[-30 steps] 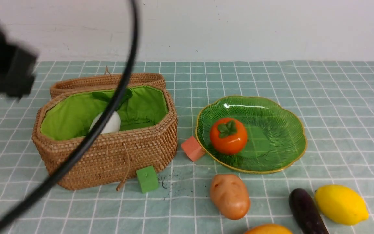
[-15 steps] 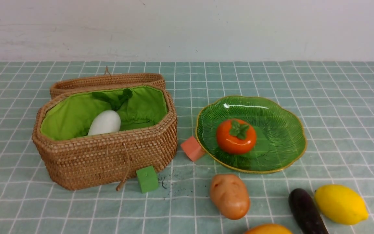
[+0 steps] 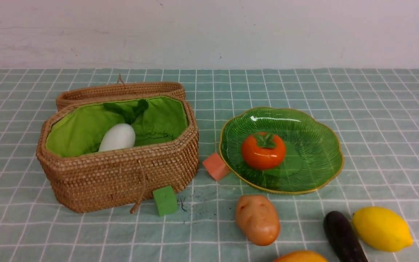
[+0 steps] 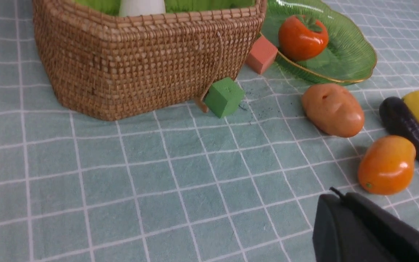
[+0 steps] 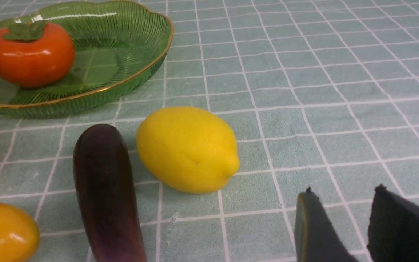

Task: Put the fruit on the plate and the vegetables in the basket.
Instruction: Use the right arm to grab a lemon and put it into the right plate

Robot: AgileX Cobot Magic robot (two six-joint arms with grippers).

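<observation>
An orange-red fruit with a green cap lies on the green plate. The wicker basket holds a white radish. On the cloth near the front lie a brown potato, a purple eggplant, a yellow lemon and an orange mango. My left gripper is shut and empty, high over the cloth just short of the mango. My right gripper stands open with nothing in it, beside the lemon. Neither arm shows in the front view.
A salmon-pink cube touches the plate's left rim. A green cube sits at the basket's front by its string loop. The wicker lid leans behind the basket. A white wall closes the far side.
The left arm and its cable have left the front view. The orange-red fruit has rolled a little to the right on the plate and settled.
</observation>
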